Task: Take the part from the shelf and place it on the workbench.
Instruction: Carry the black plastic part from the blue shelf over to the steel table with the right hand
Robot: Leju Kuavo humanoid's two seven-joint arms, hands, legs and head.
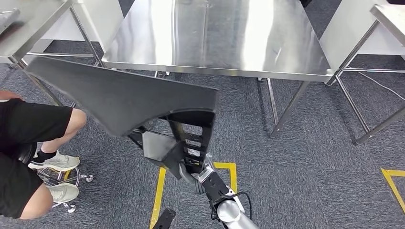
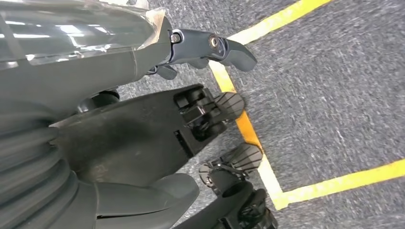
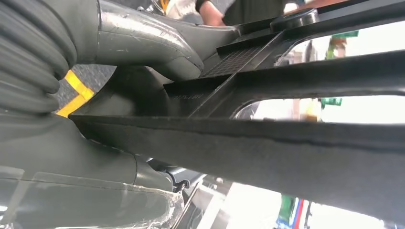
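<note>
Right hand (image 1: 193, 171) grips the part (image 1: 119, 95) at its narrow ladder-like stem, fingers wrapped round the slotted strut, at about 6 o'clock in the head view. From the right wrist camera the thumb (image 3: 143, 43) presses across the ribbed underside of the part (image 3: 267, 138), so the hold looks firm.

Left hand (image 2: 191, 119) hangs low over the carpet (image 2: 334, 95), holding nothing; its fingers sit partly curled and apart above a yellow floor line (image 2: 248, 138).

Part itself: a large dark panel, broad and fan-shaped, spreading from my hand toward 10 o'clock, carried in the air and tilted. Judgement: stiff moulded plastic, light for its size, but the wide blade sits far from the grip, so it will lever hard on the wrist and may twist. Matte surface, not slippery. The slotted stem is the sensible place to hold; a second hold under the broad edge would steady it.

Person on a wheeled stool (image 1: 62, 179) sits at 8 o'clock, close to the panel's far corner. Risk of clipping a knee when swinging.

Workbench (image 1: 286, 52) stands at 12 o'clock, steel top bare where I can see it. Part is short of it and not yet set down. More steel tables flank it at 10 (image 1: 28, 33) and 2 o'clock (image 1: 389, 14).
</note>
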